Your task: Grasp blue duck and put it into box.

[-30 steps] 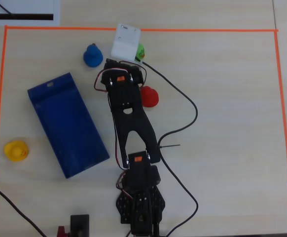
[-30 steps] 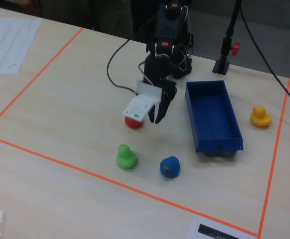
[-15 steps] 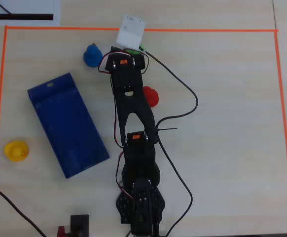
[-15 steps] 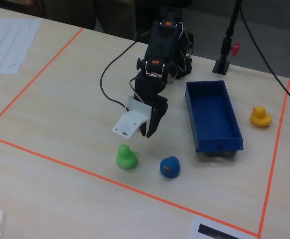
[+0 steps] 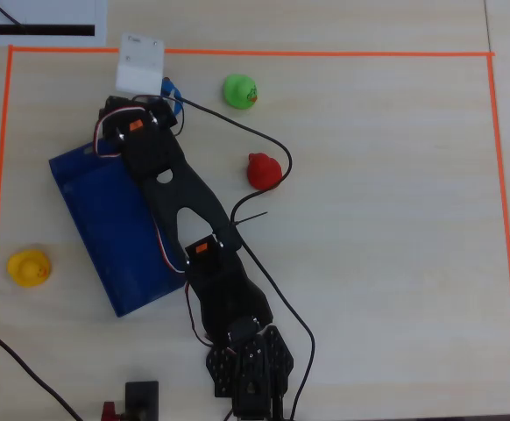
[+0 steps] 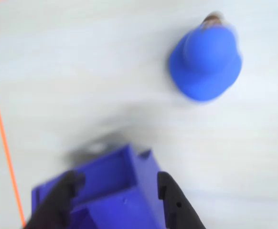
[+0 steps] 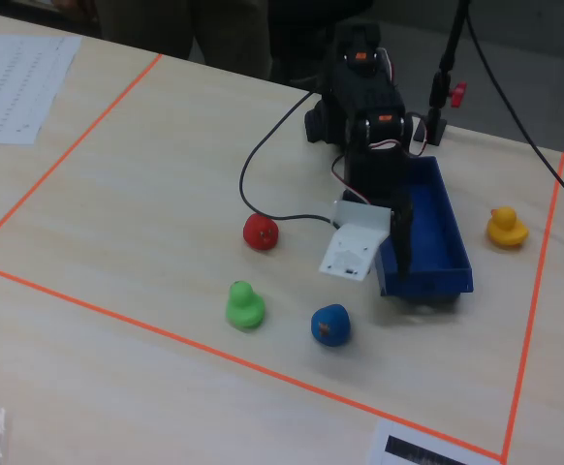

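The blue duck point(image 6: 206, 62) sits upright on the table, free of the gripper, in the upper right of the wrist view. It also shows in the fixed view point(image 7: 330, 325), and only partly in the overhead view point(image 5: 173, 93) beside the white wrist camera mount. The dark-blue box point(image 5: 97, 210) lies on the table under the arm and also shows in the fixed view point(image 7: 427, 283). My gripper point(image 6: 117, 191) is open and empty, its two black fingers point(image 6: 173, 200) spread over the box's near end point(image 6: 115, 181). The duck lies outside the box, just past that end.
A green duck point(image 5: 240, 91), a red duck point(image 5: 263, 170) and a yellow duck point(image 5: 29, 267) stand on the table. Orange tape point(image 5: 237, 53) frames the work area. A black cable point(image 5: 272, 149) loops past the red duck. A paper sheet point(image 7: 15, 87) lies outside the tape.
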`<state>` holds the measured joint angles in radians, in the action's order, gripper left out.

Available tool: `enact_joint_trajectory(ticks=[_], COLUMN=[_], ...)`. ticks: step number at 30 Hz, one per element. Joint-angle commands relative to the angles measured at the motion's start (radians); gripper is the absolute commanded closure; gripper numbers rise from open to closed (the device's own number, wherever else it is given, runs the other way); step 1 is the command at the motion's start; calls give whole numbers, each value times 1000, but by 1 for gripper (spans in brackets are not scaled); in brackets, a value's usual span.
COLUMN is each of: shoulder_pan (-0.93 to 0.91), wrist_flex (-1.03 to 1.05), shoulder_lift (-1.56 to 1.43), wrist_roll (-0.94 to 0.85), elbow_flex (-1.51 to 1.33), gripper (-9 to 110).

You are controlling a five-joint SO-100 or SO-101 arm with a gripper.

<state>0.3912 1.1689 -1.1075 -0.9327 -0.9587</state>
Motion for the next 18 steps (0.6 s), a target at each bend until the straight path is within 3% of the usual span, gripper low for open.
enact_joint_trajectory(ticks=[1, 10, 18], shoulder_pan=[-60, -195, -222], wrist_flex=[-67, -183, -290], shoulder_lift=[-9, 46, 114], wrist_roll=[-49, -183, -181], elbow_flex=[75, 107, 61], gripper=[73, 70, 70])
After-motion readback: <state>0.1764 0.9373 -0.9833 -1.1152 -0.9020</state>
